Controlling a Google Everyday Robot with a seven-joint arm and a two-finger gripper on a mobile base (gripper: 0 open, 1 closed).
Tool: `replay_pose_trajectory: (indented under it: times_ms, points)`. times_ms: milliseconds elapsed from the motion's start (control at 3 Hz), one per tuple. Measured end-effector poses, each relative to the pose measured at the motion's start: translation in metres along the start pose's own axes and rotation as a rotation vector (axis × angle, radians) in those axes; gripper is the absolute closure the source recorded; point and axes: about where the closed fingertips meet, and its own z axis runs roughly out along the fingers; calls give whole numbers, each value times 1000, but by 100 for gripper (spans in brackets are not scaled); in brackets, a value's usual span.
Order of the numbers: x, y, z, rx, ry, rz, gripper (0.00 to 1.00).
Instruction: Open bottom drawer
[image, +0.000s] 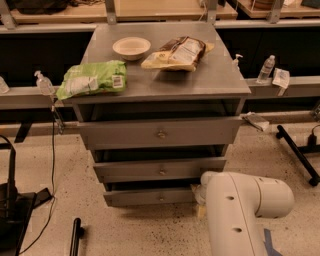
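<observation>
cabinet (200, 80) at frame centre. on its top: bowl (131, 48) at the rear, snack packet (177, 52) to its right, bag (92, 79) at the front left corner. beneath, stacked downward: top drawer (125, 134), middle drawer (130, 171), bottom drawer (145, 197). robot arm (240, 210) at lower right; gripper (198, 196) at the bottom drawer's right end.

White bowl (131, 47), green bag (92, 79) (crumpled), brown bag (177, 52) on cabinet top (200, 80).
</observation>
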Motion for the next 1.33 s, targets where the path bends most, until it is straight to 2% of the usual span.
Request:
replay_pose_trajectory:
  times_ms: [667, 1000, 1333]
  points:
    - [0, 0, 0, 0, 0, 0, 21]
    - [0, 0, 0, 0, 0, 0, 30]
    - [0, 0, 0, 0, 0, 0, 47]
